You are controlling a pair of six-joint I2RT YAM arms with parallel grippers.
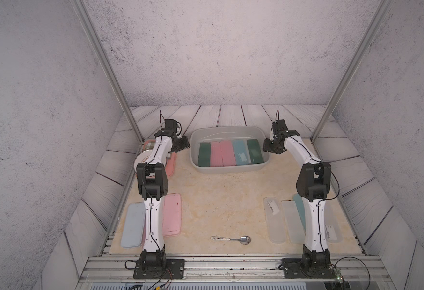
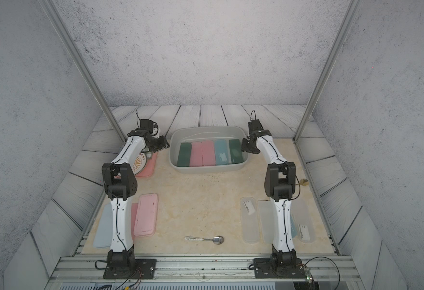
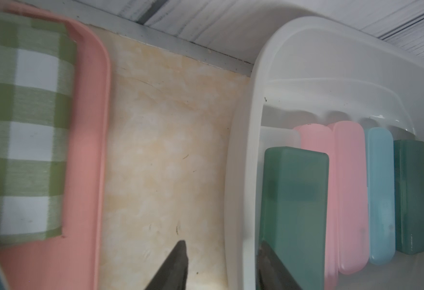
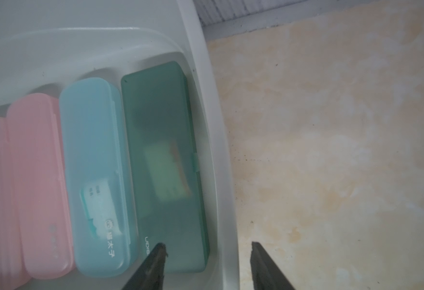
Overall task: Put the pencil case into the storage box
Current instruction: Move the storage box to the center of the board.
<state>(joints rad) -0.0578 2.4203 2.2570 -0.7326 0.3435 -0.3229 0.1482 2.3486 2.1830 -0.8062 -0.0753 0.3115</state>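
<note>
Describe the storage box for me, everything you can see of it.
The storage box is a light grey plastic tub, rectangular with rounded corners, low sloping walls and a broad rim, no lid. It sits flat on the table, far middle. Five pencil cases lie side by side in it: green, pink, pink, blue, green. The left gripper and right gripper each straddle an end wall; contact cannot be told.
</note>
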